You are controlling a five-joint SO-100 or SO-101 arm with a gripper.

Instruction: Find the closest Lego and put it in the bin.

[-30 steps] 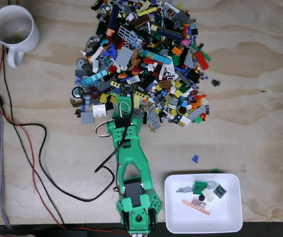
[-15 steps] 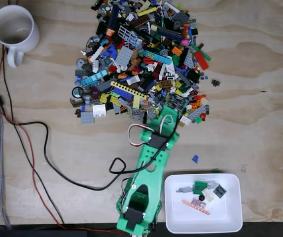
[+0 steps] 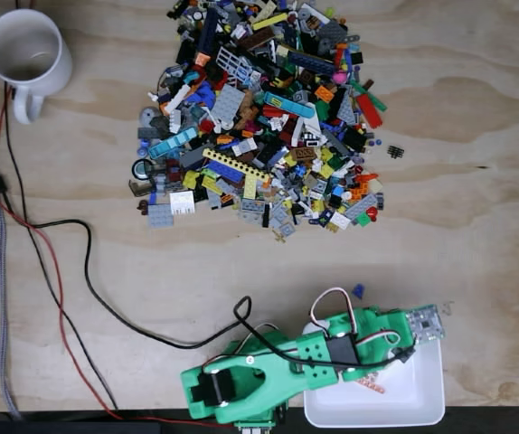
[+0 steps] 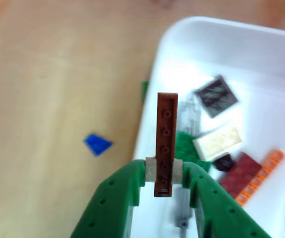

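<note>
In the wrist view, the green gripper (image 4: 164, 171) is clamping a long brown Lego strip (image 4: 166, 141) between its fingers, the strip standing upright and poking out past the tips. It is hanging over the left rim of the white bin (image 4: 152, 94) — part over the bin, part over the wooden table (image 4: 58, 74). Lying inside the bin are a dark grey tile (image 4: 216, 95), a cream brick (image 4: 217, 143), a green piece (image 4: 187, 148), a dark red brick (image 4: 239, 170) and an orange strip (image 4: 259, 176). A small blue piece (image 4: 97, 144) is lying on the table just left of the bin. In the fixed view, the arm (image 3: 287, 366) is reaching across the bin (image 3: 422, 402), well apart from the big Lego pile (image 3: 259, 117) and the white mug (image 3: 24, 54).
</note>
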